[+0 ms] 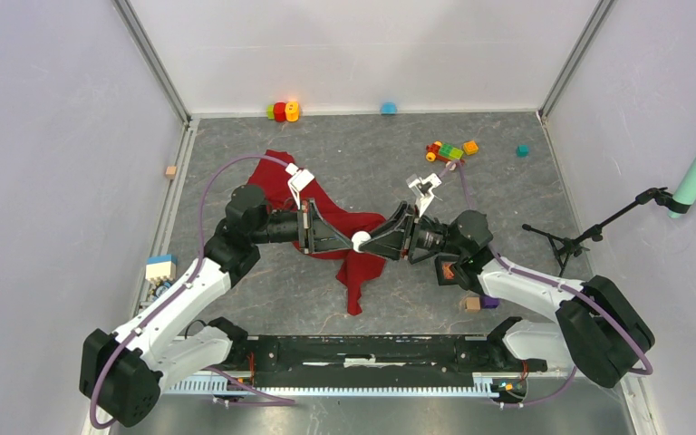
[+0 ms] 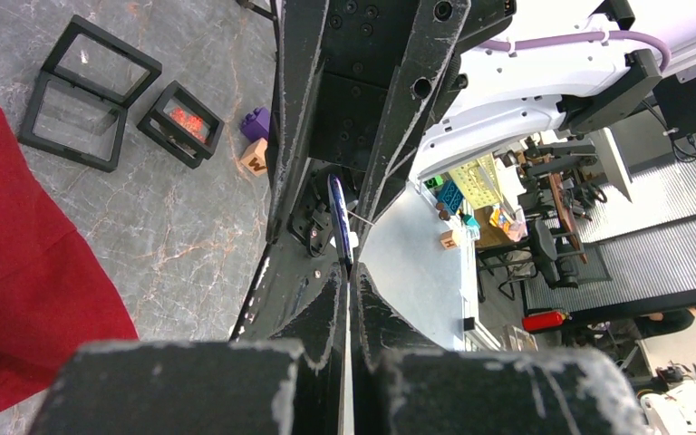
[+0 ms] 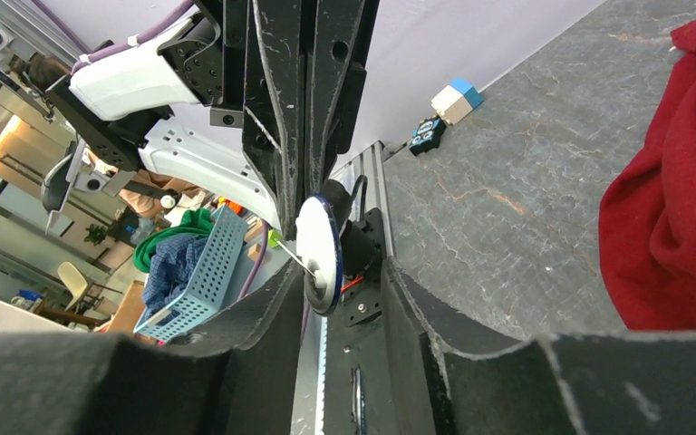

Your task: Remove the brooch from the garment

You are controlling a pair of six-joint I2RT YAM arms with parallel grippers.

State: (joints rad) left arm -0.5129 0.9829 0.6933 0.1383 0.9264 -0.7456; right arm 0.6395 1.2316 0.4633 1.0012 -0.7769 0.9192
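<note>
1. The small round white brooch (image 1: pixel 361 240) looks free of the crumpled red cloth garment (image 1: pixel 358 272). It is held mid-frame, high above the cloth.
2. The left gripper (image 2: pixel 350 285) pinches its edge. The right gripper (image 3: pixel 344 270) is partly open beside it.
3. I think its pin still stands open.
4. The grey stone table (image 1: pixel 263 294) shows bare at the lower left. Colourful toy blocks (image 1: pixel 449 150) sit near the top edge.

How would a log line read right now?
left gripper: shut on brooch | right gripper: grip unclear | brooch: off garment

Left claw (image 2: pixel 350 283) clamped shut, facing right claw (image 3: pixel 343 270) partly open.
</note>
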